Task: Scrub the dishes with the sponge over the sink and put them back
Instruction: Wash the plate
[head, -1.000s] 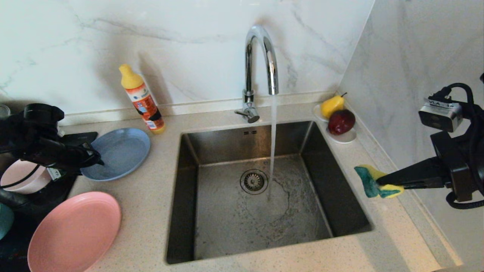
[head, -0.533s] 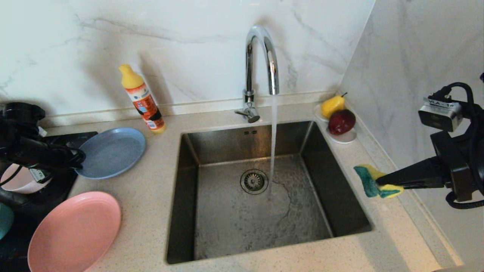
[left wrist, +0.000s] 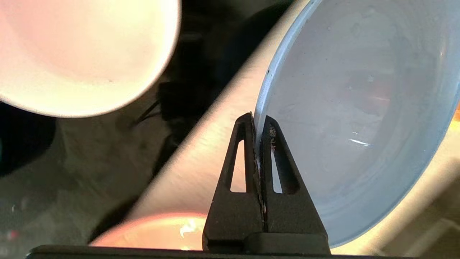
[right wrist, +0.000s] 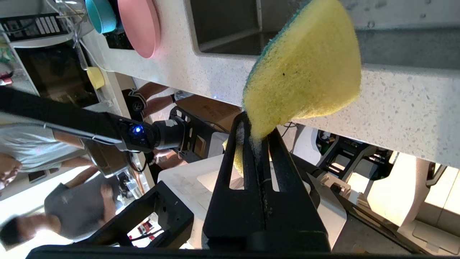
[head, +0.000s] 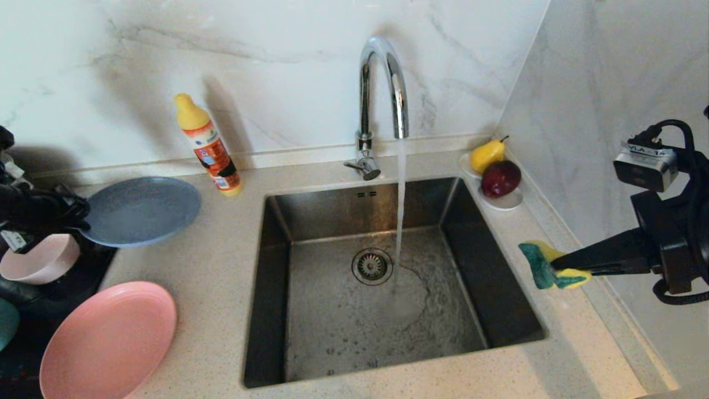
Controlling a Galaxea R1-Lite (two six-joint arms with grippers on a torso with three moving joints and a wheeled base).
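1. The left gripper [left wrist: 257,120] is pressed together on the rim of the grey-blue plate [head: 141,210], one finger on each side of the edge, at the far left of the counter [head: 221,288].
2. In the head view the grey-blue plate sits tilted, its left edge at the gripper and the rest reaching toward the orange bottle [head: 207,145].
3. The right gripper [head: 556,265] pinches the sponge [head: 545,266] above the counter just right of the sink [head: 388,277]; the yellow foam bulges out past the fingertips and the green side faces the basin.
4. A white tag on the right wrist camera housing [head: 645,163] reads "VLA-1" and then a figure I cannot make out.
5. The orange bottle has a yellow cap and a printed label in red, white and black; its writing is too small to read.
6. The tap [head: 382,100] runs, and a stream of water falls into the basin just right of the round drain [head: 372,266].
7. The pink plate [head: 108,341] lies flat on the counter at the lower left, well apart from the sink.
8. The pale pink bowl [head: 39,259] sits beside the left gripper, on a dark surface.
9. A sliver of the teal bowl [head: 8,328] shows at the left edge.
10. A small white dish [head: 501,202] in the right back corner holds a yellow pear [head: 486,155] and a dark red fruit [head: 500,178].
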